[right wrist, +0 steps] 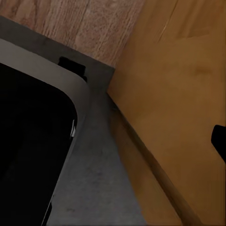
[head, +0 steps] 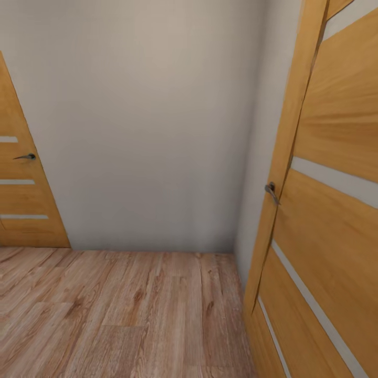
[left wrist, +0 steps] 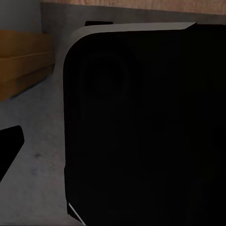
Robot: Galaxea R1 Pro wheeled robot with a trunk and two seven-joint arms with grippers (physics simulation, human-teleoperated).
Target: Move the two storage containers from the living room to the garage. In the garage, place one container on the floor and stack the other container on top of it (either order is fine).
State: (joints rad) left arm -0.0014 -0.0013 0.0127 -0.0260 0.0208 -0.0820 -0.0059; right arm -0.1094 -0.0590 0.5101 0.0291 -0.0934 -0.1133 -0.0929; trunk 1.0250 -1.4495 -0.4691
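1. Plainly, I faced a grey wall corner (head: 157, 131); the open wooden door (head: 325, 210) stood just right of it.
2. No storage container was visible near that door; I judged them elsewhere.
3. My fingers' spread I could not tell.
4. Turning could clip the door.

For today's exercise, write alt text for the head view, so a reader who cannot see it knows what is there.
A plain grey-white wall meets a light wood plank floor in a room corner. A wooden door with pale stripes and a metal handle stands close at the right, and another striped wooden door with a handle is at the left edge.
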